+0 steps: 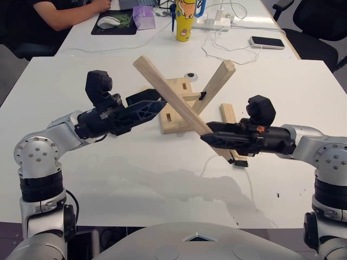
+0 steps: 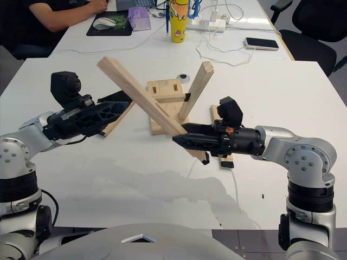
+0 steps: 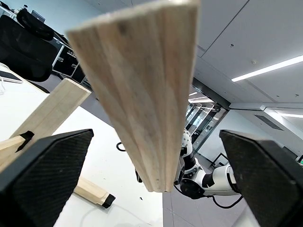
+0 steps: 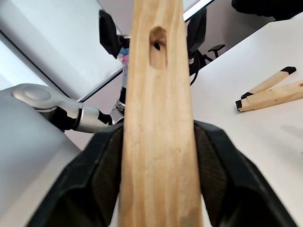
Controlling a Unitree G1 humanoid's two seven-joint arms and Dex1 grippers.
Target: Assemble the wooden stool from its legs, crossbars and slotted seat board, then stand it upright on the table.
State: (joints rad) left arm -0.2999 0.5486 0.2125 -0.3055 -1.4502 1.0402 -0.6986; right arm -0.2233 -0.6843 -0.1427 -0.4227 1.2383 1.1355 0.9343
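- One leg [image 1: 171,92] is clamped near its lower end by the right hand [image 1: 214,138], whose fingers are closed flat against both sides of the wood. This is judged to be a grip that leaves the upper length free for fitting.
- The long axis of this leg runs on a diagonal. Its free end is raised toward the far left and its gripped end is low on the near right, above the tabletop [image 1: 135,173].
- A mortise [image 4: 157,45] is seen on the leg's face — probably where a crossbar is meant to enter.
- The left hand [image 1: 156,104] is spread wide. Its pads [image 3: 47,165] are set either side of the raised leg without touching it, apparently ready for a steadying hold.
- The seat board [image 1: 171,125] lies flat beneath the crossing. A second leg [image 1: 219,81] is seated in it and tilts up toward the far right, with a crossbar [image 1: 191,97] reaching out from its side.
- A third leg [image 1: 227,112] lies on the tabletop just right of the board — not yet fitted.
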